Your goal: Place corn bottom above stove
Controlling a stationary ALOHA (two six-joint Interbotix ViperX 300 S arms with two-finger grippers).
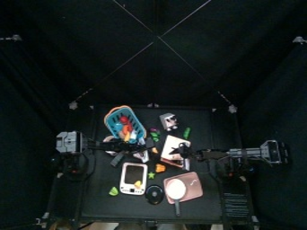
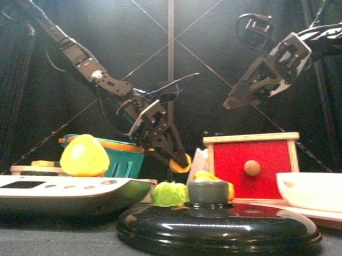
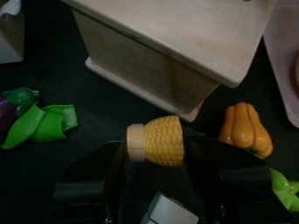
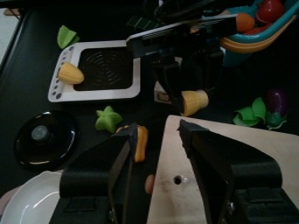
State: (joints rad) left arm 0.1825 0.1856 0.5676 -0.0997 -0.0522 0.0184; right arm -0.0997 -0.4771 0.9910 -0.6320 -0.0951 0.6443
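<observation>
The desk (image 1: 84,208) was crowded, and the largest thing near the middle was the wooden stove (image 3: 176,44), a pale box with a red front in the front view. Beside it stood a white scale (image 4: 100,70) with a dark round plate and a yellow piece on its corner, and a blue basket (image 1: 120,121) of toy food stood further back. A black lid (image 2: 218,225) lay at the front edge, with a white bowl (image 2: 314,190) to its side.

The left arm was low over the things near the stove, and its jaws stood wide apart with the corn bottom held between them. The left gripper (image 3: 163,179) pointed down with the corn bottom (image 3: 162,140) held above the desk, just beside a corner of the stove. Its long axis ran along the line between the two jaws, with the pale cut end toward one jaw. A small orange pumpkin (image 3: 246,131) lay close on the other side.

The right gripper (image 4: 163,162) hung higher, above the stove top, with jaws also apart and, as far as the view allowed, empty. The left arm was clearly the one with the corn bottom in its grasp.
</observation>
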